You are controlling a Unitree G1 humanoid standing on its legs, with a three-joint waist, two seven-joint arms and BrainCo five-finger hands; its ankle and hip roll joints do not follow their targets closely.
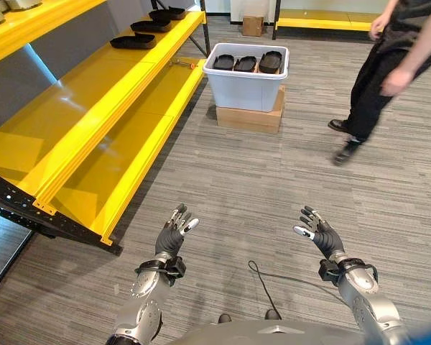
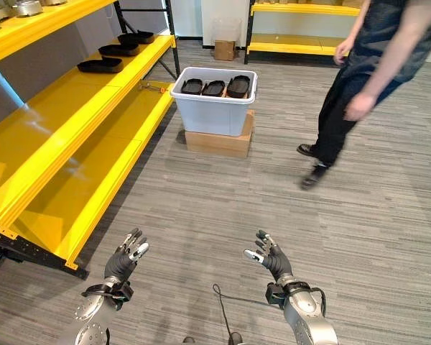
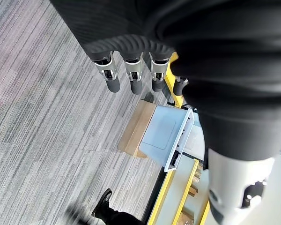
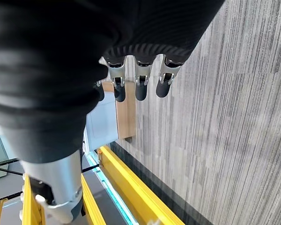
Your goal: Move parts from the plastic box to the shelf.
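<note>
Parts [image 1: 246, 63]: black, in your box [image 1: 244, 90] — on a carton [image 1: 249, 118].
Shelf [image 1: 93, 115]: left.
Left robot hand [image 1: 174, 236]: released.
Right robot hand [image 1: 319, 231]: released — empty.

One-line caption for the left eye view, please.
Both hands, left and right, open and empty, short of the plastic box of black parts.

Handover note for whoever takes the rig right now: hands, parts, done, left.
Left hand and right hand: both open, empty, held low over the carpet, well short of the box.
Plastic box sits on a cardboard box by the yellow shelf; three black parts in it.
Done: three black parts lie at the shelf's far end.
Left: walk up, pick, place the rest.
A person stands right of the box.
</note>
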